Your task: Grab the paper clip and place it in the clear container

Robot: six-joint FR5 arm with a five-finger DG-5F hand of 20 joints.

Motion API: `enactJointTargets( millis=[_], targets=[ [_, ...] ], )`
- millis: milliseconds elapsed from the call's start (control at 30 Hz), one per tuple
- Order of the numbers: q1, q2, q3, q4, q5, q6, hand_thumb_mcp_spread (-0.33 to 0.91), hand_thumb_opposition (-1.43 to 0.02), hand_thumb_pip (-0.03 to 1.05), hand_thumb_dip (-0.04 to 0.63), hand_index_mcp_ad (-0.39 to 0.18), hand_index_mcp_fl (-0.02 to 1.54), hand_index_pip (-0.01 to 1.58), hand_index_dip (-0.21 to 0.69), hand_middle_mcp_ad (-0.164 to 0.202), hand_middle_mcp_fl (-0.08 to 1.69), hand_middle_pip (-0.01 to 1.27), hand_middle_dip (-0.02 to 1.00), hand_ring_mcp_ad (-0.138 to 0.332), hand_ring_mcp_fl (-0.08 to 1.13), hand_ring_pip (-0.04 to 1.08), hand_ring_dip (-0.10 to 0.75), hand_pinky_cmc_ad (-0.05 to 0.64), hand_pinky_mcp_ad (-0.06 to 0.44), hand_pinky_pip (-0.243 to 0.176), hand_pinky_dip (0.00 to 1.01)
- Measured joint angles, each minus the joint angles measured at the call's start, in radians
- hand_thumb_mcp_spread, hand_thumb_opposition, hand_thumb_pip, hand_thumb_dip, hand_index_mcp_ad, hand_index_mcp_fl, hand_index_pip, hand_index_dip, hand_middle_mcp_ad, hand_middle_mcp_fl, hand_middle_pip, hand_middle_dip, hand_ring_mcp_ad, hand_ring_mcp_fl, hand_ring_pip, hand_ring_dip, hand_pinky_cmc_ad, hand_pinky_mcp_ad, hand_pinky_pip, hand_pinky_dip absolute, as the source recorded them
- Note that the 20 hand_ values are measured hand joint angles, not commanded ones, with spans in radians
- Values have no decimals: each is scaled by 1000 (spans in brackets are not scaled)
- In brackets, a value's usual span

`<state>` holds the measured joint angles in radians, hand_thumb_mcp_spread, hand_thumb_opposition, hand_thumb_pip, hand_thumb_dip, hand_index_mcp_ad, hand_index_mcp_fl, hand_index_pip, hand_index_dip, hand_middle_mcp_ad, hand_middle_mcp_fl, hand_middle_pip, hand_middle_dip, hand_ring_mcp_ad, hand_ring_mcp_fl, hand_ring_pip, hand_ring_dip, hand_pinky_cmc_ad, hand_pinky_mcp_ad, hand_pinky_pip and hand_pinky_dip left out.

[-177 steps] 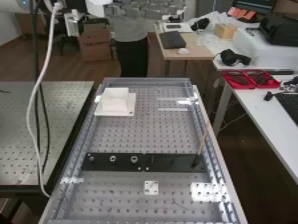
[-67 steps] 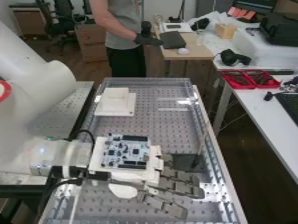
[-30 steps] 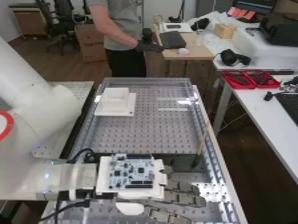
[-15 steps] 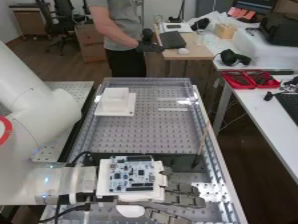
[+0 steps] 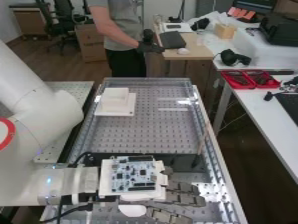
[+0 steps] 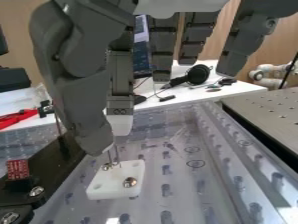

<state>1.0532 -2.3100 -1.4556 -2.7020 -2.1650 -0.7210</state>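
Note:
The hand (image 5: 181,194) is over the bench's near part in the high view, its fingers fairly straight and a circuit board on its back. In the wrist view the hand (image 6: 78,102) has its thumb and a pale-tipped finger above a small white plate (image 6: 110,187). Thin upright metal wires, perhaps the paper clip (image 6: 116,154), stand over this plate just below the tips; no grip on them is visible. Clear walls (image 5: 207,131) edge the long perforated tray, possibly the clear container.
A white stepped block (image 5: 115,102) stands at the tray's far left. A black bar (image 6: 50,170) with bolts and a red part (image 6: 18,169) lies beside the white plate. A thin brown rod (image 5: 202,140) leans by the tray's right wall.
Since the older views the arm has come in over the tray, and the hand has moved toward the near end. Over the last second it has shifted only slightly to the right.

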Motion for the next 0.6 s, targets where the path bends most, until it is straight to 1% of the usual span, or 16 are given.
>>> enactJointTargets(
  millis=[167,467,533,600],
  targets=[
    [-1,-6,7,-5,-4,-3,541,-852,497,239,-173,393,1361,75,77,215,129,188,87,31,91,79,330,265,37,192],
    [-6,-16,26,-18,-14,-12,545,-852,497,239,-173,387,1351,75,77,213,129,188,87,31,94,79,330,265,37,188],
    [-7,-18,30,-21,-17,-14,545,-852,497,236,-173,421,1358,75,77,215,129,188,87,31,94,79,330,265,37,188],
    [-7,-19,31,-23,-18,-14,545,-852,497,236,-169,421,1374,75,77,215,129,188,87,31,94,79,330,265,33,188]
  ],
)
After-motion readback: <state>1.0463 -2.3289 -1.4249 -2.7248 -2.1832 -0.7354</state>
